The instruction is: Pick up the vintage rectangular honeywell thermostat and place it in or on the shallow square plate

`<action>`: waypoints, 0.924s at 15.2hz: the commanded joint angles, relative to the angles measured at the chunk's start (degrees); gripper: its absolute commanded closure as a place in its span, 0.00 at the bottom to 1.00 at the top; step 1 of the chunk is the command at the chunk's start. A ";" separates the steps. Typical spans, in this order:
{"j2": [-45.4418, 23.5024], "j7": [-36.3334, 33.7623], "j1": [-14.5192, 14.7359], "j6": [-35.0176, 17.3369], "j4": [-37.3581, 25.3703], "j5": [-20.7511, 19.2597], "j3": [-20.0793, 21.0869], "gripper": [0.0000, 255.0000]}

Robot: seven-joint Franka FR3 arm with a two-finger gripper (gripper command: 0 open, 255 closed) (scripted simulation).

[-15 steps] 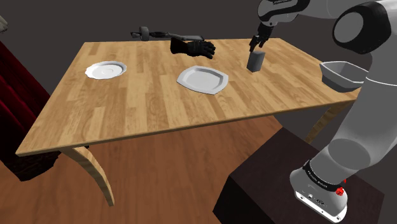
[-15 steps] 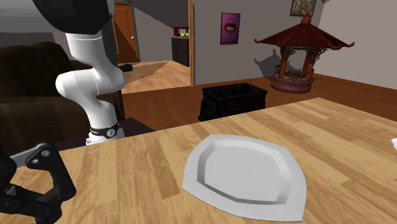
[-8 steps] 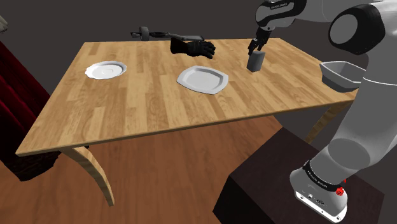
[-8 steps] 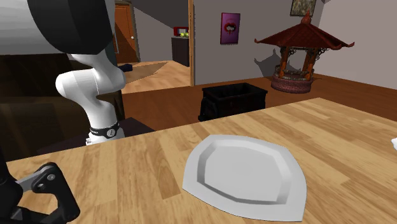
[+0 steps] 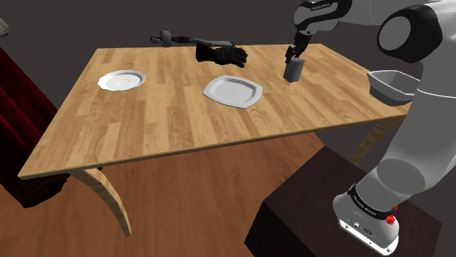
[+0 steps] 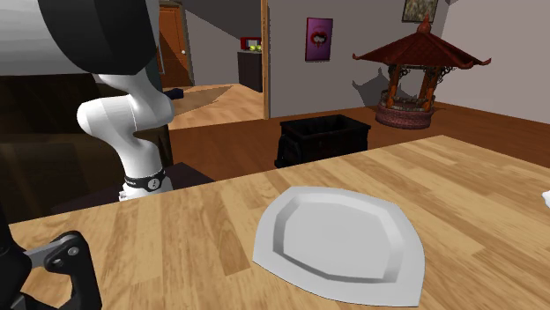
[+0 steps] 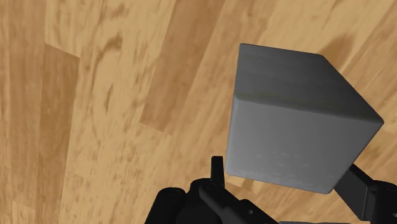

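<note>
The white arm (image 5: 409, 157) rises from its base at five o'clock in the shoulder view, bends at a dark elbow and reaches toward eleven o'clock. The wrist points downward. The black gripper (image 5: 293, 54) hangs low, its fingers (image 7: 217, 173) apart.

The arm (image 5: 409, 139) is built of rounded, glossy white shells with dark grey joints (image 5: 403, 33) between them. A black band (image 5: 369, 206) with tiny white lettering rings its foot, with a small red mark (image 5: 392, 218) just below. The gripper (image 5: 294, 54) is all black and angular.
</note>
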State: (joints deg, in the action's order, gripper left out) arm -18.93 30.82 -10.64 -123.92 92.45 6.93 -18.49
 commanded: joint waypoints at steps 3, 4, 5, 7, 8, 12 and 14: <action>-0.03 0.00 -0.01 0.00 0.07 -0.02 -0.01 1.00; -0.08 0.04 -0.04 0.01 0.02 0.00 -0.01 1.00; -0.10 0.03 -0.04 0.00 0.00 0.01 -0.01 1.00; 0.12 -0.06 -0.01 0.72 -0.51 -0.10 -0.05 1.00; 0.27 -0.12 -0.01 1.43 -1.08 -0.18 -0.09 1.00; 0.68 -0.31 -0.07 4.33 -3.60 -0.43 -0.21 1.00; 0.81 -0.39 -0.11 5.81 -4.96 -0.52 -0.26 1.00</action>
State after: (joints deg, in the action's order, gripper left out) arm -18.25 30.48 -10.74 -118.88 88.16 6.47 -18.71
